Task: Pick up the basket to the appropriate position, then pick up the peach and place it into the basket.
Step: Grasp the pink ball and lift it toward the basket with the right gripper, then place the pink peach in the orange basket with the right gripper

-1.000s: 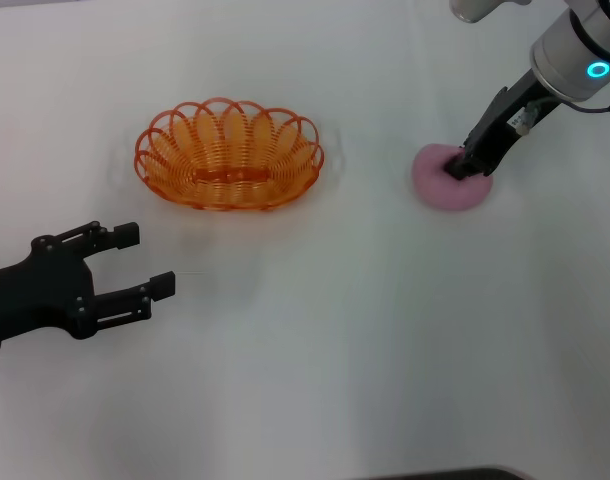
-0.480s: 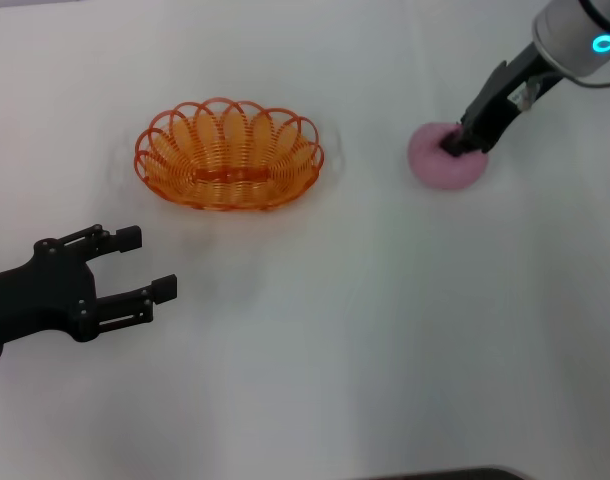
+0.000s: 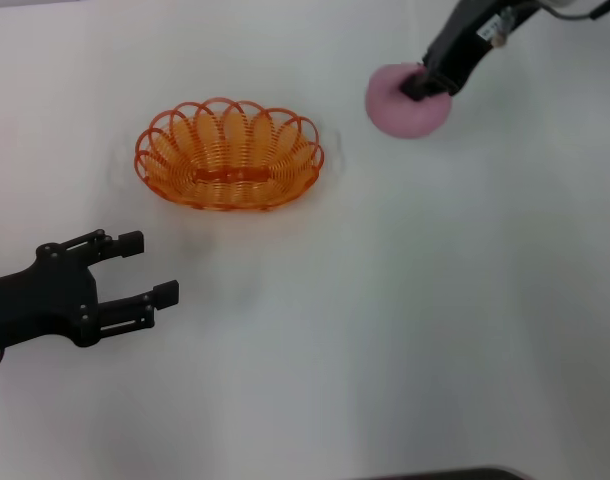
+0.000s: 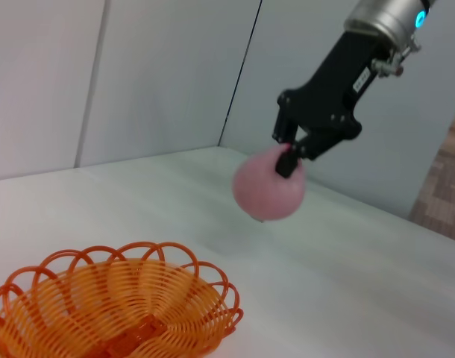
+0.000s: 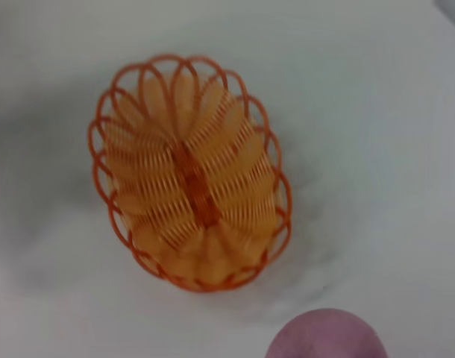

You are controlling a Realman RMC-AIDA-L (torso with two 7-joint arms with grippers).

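Note:
The orange wire basket (image 3: 229, 153) stands on the white table, left of centre; it also shows in the left wrist view (image 4: 115, 309) and the right wrist view (image 5: 189, 181). My right gripper (image 3: 422, 84) is shut on the pale-pink peach (image 3: 403, 104) and holds it in the air, to the right of the basket and above table level. The left wrist view shows the peach (image 4: 268, 189) hanging from the right gripper (image 4: 291, 155). The peach (image 5: 328, 337) shows at the edge of the right wrist view. My left gripper (image 3: 145, 268) is open and empty, near the table's front left.
The white table (image 3: 385, 320) is bare apart from the basket. Grey walls (image 4: 160, 74) stand behind the table in the left wrist view.
My right gripper has lifted the peach off the table and carried it left, towards the basket. The left arm and the basket have stayed put.

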